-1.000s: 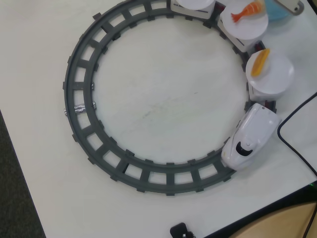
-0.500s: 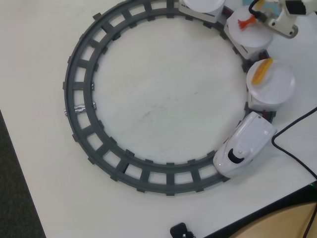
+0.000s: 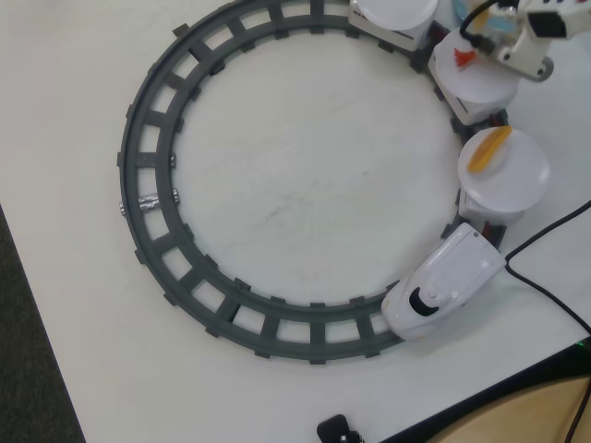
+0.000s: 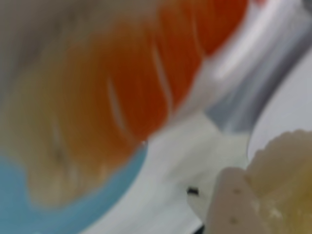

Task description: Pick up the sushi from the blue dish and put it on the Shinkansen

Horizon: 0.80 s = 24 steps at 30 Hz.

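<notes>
The white Shinkansen stands on the track at the lower right of the overhead view, with its white-plate cars curving up behind it. My gripper is at the top right, over the second car's plate. In the blurred wrist view my gripper holds the pale peach-yellow sushi against one finger. The blue dish fills the lower left corner there. In the overhead view the sushi is hidden by the arm.
The grey circular track rings the table's middle. A yellow-orange strip lies on the first car's plate. An orange striped shrimp is close to the wrist camera; its red tail shows overhead. A black cable runs at right.
</notes>
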### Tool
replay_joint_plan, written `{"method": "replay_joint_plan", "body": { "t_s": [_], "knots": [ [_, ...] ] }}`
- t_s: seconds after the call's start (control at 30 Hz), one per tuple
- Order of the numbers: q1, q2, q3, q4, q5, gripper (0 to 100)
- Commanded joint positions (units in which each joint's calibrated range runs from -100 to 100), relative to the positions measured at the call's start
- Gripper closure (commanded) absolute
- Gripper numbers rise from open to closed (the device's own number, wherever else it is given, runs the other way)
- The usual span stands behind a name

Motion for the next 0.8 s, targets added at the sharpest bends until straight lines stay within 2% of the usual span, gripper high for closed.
{"method": "replay_joint_plan", "body": {
  "t_s": [0.0,0.77],
  "knots": [
    [-2.92,-3.5,0.8,-2.12,-2.54,98],
    [-4.24,-2.91,1.78,-4.09,-3.22,98]
  ]
}}
